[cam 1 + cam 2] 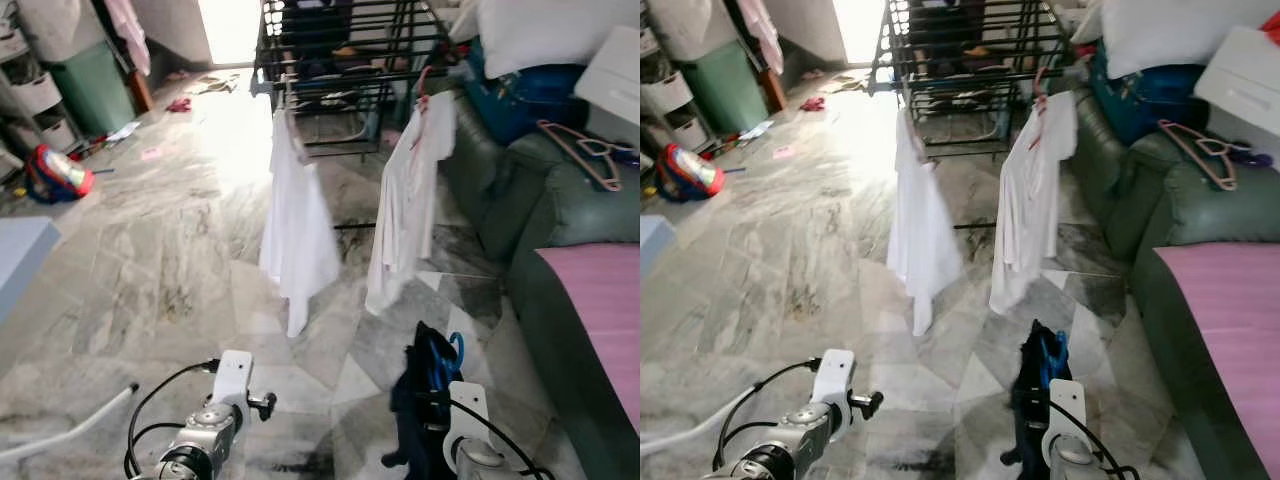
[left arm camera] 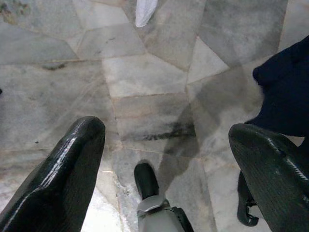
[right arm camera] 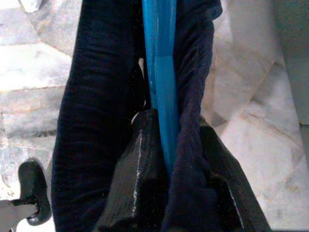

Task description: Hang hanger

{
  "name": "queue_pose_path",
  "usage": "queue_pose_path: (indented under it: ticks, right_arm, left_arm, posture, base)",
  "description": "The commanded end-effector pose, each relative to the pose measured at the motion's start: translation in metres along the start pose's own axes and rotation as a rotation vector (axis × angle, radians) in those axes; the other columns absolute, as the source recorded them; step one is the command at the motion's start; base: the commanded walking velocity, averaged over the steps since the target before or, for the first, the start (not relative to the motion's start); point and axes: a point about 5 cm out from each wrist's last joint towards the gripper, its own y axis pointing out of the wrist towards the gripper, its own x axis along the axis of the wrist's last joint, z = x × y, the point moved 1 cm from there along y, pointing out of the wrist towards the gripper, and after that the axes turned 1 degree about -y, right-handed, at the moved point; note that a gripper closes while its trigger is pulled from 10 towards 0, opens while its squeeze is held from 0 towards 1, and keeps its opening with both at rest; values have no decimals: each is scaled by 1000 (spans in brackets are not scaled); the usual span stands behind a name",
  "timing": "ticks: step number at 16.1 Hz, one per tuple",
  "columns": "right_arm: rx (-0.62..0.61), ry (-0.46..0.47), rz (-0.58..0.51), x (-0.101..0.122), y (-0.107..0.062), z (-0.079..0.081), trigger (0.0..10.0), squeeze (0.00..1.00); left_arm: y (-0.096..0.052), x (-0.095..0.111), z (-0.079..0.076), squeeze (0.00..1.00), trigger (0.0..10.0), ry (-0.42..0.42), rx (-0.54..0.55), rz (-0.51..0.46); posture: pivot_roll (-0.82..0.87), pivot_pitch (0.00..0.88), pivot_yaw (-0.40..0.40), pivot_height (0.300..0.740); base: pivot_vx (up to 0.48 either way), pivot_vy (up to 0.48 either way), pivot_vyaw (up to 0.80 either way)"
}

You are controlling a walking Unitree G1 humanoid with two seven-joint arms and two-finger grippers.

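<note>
A blue hanger (image 3: 159, 72) carrying a dark navy garment (image 1: 412, 400) is held low at the right, above the marble floor. My right gripper (image 3: 169, 159) is shut on the hanger's blue bar, and some of the cloth is pinched between the fingers. My left gripper (image 2: 169, 140) is open with nothing between its fingers (image 2: 63, 169), pointing down at the floor. The left arm (image 1: 215, 420) sits low at the left. Ahead stands a black drying rack (image 1: 340, 50). Two white shirts (image 1: 295, 220) (image 1: 410, 200) hang from its near side.
A green sofa (image 1: 520, 200) runs along the right, with a pink hanger (image 1: 585, 150) on its arm and a pink cover (image 1: 600, 300) nearer to me. A red and blue toy (image 1: 55, 172) and a green bin (image 1: 90, 85) stand at the far left.
</note>
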Motion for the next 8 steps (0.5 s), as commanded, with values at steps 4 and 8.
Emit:
queue_pose_path:
  ticks: [4, 8]
  right_arm:
    - [2, -24, -137, 34, 2, 3, 10000, 0]
    - [44, -75, -405, 112, -3, 2, 10000, 0]
  left_arm:
    - [1, 31, 3, 0, 10000, -32, -3, -104]
    - [-8, 102, 15, 0, 10000, 28, -41, -329]
  posture:
    - [20, 0, 52, 740]
    - [21, 0, 26, 740]
  base:
    - [0, 0, 0]
    - [0, 0, 0]
